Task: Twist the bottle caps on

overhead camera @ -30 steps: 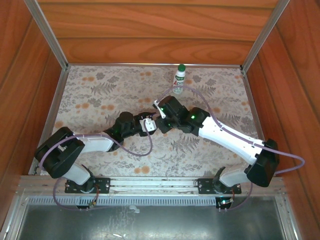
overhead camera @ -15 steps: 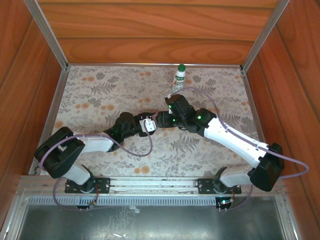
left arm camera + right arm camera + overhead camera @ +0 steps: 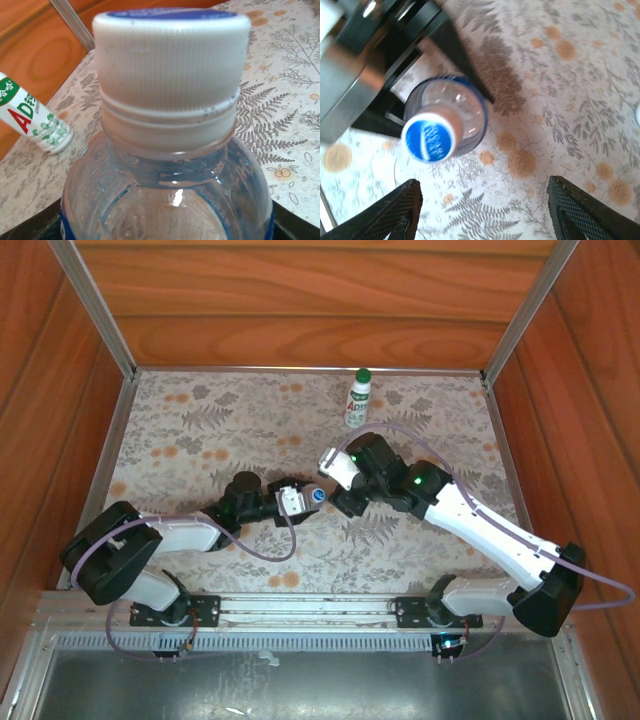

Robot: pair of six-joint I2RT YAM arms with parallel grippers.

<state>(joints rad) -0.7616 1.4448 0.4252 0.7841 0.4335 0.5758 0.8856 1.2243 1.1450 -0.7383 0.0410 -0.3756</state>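
Apparently near completion: blue-topped cap (image 3: 170, 65) sits on the clear bottle (image 3: 170, 200) gripped by the left end effector (image 3: 288, 501), right end effector (image 3: 484, 200) spread wide nearby, green-capped white bottle (image 3: 356, 400) upright at the counter's (image 3: 180, 440) far edge; final tightness unconfirmed.

A pale table covering printed with grey fern leaves and orange flowers (image 3: 190, 440) lies flat on the table top. Reddish-brown wooden panels enclose it on three sides: a back panel (image 3: 320, 300), a left panel (image 3: 45, 440) and a right panel (image 3: 595, 430). Two slanted aluminium profile bars, a left bar (image 3: 93, 305) and a right bar (image 3: 531, 310), rise from the rear corners. A thin aluminium strip (image 3: 250, 370) borders the rear edge of the covering. A slotted aluminium rail (image 3: 310, 608) runs along the near edge. A dull grey metal sheet (image 3: 300, 680) lies on the near side of the rail.
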